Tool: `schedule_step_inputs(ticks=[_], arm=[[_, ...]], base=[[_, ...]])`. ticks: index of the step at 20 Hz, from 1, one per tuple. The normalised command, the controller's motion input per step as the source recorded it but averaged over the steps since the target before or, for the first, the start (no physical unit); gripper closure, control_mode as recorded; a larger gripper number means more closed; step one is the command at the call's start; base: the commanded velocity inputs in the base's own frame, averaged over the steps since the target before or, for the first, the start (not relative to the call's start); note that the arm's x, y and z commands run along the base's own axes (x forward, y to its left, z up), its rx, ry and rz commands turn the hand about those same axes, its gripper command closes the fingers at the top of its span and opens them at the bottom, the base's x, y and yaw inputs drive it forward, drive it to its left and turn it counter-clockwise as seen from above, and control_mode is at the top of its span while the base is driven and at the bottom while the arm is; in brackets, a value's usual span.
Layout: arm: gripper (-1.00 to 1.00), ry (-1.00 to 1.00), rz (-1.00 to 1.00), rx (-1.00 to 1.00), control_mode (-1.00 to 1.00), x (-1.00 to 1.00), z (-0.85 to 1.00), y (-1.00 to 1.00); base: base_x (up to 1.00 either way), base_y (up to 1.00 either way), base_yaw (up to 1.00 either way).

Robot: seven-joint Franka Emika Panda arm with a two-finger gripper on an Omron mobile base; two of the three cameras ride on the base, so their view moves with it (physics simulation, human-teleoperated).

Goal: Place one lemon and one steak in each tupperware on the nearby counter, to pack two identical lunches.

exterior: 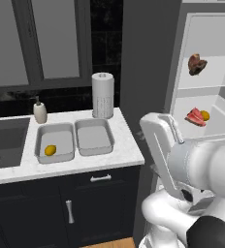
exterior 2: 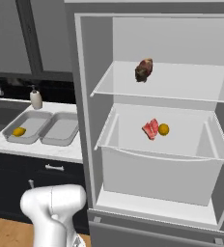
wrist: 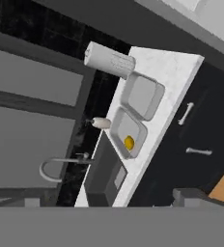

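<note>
Two grey tupperware trays sit side by side on the white counter point(exterior: 126, 150). The left tupperware point(exterior: 61, 133) holds one lemon point(exterior: 50, 150); the right tupperware point(exterior: 94, 135) is empty. In the open fridge, a red steak point(exterior 2: 151, 129) and a second lemon point(exterior 2: 163, 129) lie on the middle shelf, and a brown steak point(exterior 2: 144, 70) lies on the shelf above. My gripper point(wrist: 104, 201) is open and holds nothing. It hangs well above and away from the counter and looks down on both trays, the empty tray point(wrist: 142, 95) and the lemon point(wrist: 129, 143).
A paper towel roll point(exterior: 103, 95) stands behind the right tray and a soap dispenser point(exterior: 40, 112) behind the left one. A dark sink point(exterior: 5, 140) with a faucet point(wrist: 61, 161) lies left of the trays. The fridge wall point(exterior 2: 82, 96) stands right of the counter.
</note>
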Motion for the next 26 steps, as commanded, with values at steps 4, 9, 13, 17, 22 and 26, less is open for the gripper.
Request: schedule_step_inputs(ticks=[4,9,13,17,22,26], arm=[[-1.00,0.00,0.04,0.64,-1.00,0.02,0.36,-1.00],[-1.00,0.03,-0.10,0.24,-1.00,0.19,0.00,-0.66],[-1.00,0.00,0.01,-0.01,-1.00,0.03,-0.07,-0.10],[-1.00,0.00,0.23,-0.41,-1.00,-0.29,-0.01,-0.62],[-1.00,0.01,0.28,-0.78,-1.00,-0.39,0.01,-0.42],[-1.00,-0.01,0.28,-0.74,-1.00,-0.21,0.16,-0.71]], base=[[0.00,0.00,0.00],[0.00,0.00,0.00],[0.00,0.00,0.00],[0.00,0.00,0.00],[0.00,0.00,0.00],[0.00,0.00,0.00]])
